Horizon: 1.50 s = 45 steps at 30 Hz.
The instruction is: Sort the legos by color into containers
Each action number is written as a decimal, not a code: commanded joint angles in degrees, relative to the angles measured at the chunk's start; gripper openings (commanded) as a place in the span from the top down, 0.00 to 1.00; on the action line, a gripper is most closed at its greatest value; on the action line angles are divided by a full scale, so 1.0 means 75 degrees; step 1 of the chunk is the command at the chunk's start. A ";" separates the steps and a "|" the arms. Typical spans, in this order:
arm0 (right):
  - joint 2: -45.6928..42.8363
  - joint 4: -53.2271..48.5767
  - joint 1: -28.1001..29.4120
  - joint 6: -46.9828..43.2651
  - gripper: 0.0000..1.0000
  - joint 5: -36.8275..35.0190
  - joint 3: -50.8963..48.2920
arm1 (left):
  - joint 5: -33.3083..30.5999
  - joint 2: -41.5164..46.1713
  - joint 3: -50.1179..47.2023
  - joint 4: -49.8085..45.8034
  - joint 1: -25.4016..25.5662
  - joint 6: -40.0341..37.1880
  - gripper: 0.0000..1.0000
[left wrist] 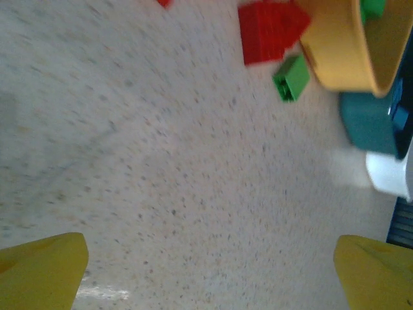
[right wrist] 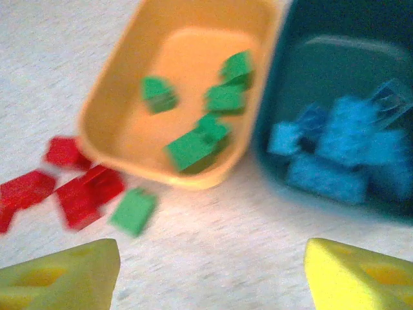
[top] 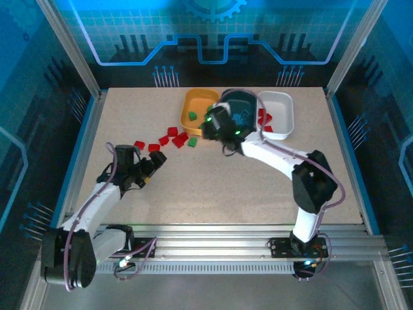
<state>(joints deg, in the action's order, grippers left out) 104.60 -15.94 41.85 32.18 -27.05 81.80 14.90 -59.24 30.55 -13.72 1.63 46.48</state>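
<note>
Left tool (left wrist: 210, 271) is standing wide open, empty, over bare worktop (left wrist: 161, 161). Right tool (right wrist: 213, 274) is hanging open and empty near the orange bin (right wrist: 97, 123) and teal bin (right wrist: 274, 90). Green bricks (right wrist: 193, 145) are lying in the orange bin, blue bricks (right wrist: 335, 152) in the teal bin. Red bricks (right wrist: 80, 194) and a single green brick (right wrist: 132, 211) are lying loose on the worktop beside the orange bin.

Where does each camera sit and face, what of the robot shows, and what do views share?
Top external: above, behind the bases, looking down on the table; both arms show.
Left wrist: low over the table, facing the orange-yellow bin; open left gripper at bottom.
Right wrist: looking down into orange-yellow bin and dark teal bin; open right gripper below.
Shared by both wrists: loose green brick.
</note>
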 commanded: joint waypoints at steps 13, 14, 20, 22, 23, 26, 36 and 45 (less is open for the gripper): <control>0.3755 -0.1999 0.0651 0.1927 0.22 -0.1009 0.3761 | 0.0009 0.1191 -0.0498 -0.0881 -0.0347 -0.0045 0.01; 0.3933 -0.2076 0.0621 0.1912 0.22 -0.0941 0.3946 | -0.0003 0.1218 -0.0510 -0.0870 -0.0356 -0.0053 0.01; 0.4729 -0.2515 0.0564 0.1845 0.25 -0.0612 0.4777 | 0.0059 0.1231 -0.0522 -0.0790 -0.0427 -0.0045 0.01; 0.4837 -0.2561 0.0570 0.1845 0.25 -0.0600 0.4845 | 0.0068 0.1208 -0.0510 -0.0779 -0.0440 -0.0056 0.01; 0.4888 -0.2562 0.0553 0.1870 0.26 -0.0609 0.4843 | 0.0085 0.1197 -0.0512 -0.0773 -0.0451 -0.0068 0.01; 0.4995 -0.2585 0.0485 0.1913 0.27 -0.0481 0.4895 | 0.0088 0.1196 -0.0510 -0.0771 -0.0463 -0.0080 0.01; 0.5319 -0.2599 0.0368 0.1747 0.42 -0.0372 0.5116 | 0.0086 0.1152 -0.0555 -0.0668 -0.0475 -0.0044 0.01; 0.4526 -0.1580 0.0581 0.1137 0.67 -0.0310 0.4059 | 0.0098 0.1021 -0.0522 -0.0633 -0.0475 -0.0059 0.01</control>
<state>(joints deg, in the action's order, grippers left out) 141.86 -31.18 45.39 42.72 -29.80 116.73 14.41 -51.40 27.44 -19.00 -1.34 46.57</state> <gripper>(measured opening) 0.340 0.990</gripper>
